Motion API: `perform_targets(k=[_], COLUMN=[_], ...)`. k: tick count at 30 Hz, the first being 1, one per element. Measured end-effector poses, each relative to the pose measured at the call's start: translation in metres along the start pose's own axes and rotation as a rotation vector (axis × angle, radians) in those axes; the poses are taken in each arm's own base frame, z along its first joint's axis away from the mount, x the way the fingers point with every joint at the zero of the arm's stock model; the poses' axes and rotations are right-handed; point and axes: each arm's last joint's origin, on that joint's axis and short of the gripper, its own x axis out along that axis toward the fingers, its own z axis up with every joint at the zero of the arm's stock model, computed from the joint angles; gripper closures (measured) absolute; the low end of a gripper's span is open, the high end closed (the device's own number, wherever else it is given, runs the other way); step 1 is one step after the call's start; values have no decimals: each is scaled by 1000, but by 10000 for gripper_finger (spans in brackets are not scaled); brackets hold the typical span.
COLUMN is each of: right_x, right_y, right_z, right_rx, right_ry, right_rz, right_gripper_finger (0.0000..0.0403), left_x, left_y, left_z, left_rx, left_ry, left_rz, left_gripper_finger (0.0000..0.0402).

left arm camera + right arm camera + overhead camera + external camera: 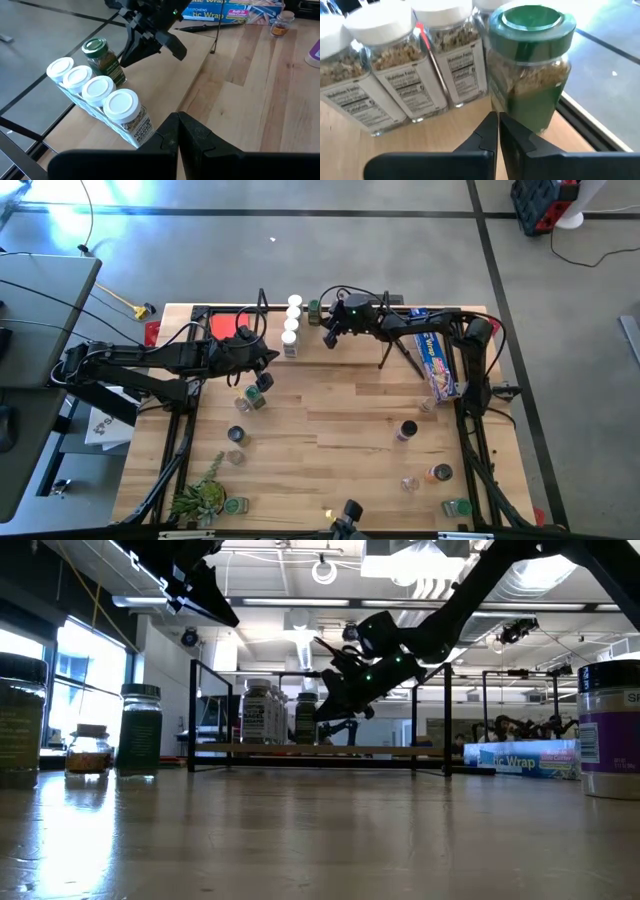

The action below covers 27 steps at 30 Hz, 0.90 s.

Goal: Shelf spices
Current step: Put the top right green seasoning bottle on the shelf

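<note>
In the right wrist view, the white-capped jars [385, 65] are cut off at the picture's edge. In the low view, the purple-labelled jar [610, 730] is cropped, and the shelf's jars [262, 712] show labels too small to read.

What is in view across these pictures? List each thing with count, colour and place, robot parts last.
white-lidded spice jars: four, in a row on the shelf at the table's far edge
green-lidded spice jar: one, on the shelf beside the far end of the white row
shelf: one, light board with black wire uprights, far edge
loose spice jars: several, mixed lids, scattered over the near half of the table
blue box: one, right side
green plant: one, near left corner
red square: one, far left, under the left arm
left gripper: shut, empty, just short of the white row
right gripper: shut, empty, beside the green-lidded jar
</note>
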Motion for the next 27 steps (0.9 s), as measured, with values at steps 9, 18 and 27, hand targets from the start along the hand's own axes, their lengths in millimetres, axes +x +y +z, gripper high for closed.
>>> perform_targets(k=[9, 18, 27], right_x=[0, -1, -3], right_y=[-3, -8, -3], right_z=[1, 1, 4], right_rx=[10, 10, -3], right_ry=[-5, -7, -10], right_rz=[-2, -13, -2], right_gripper_finger=[392, 392, 392], left_x=[0, 0, 0], left_y=[0, 0, 0], left_z=[0, 0, 0], left_rx=[0, 0, 0], left_ry=[0, 0, 0], left_rz=[0, 0, 0], left_gripper_finger=[401, 401, 401])
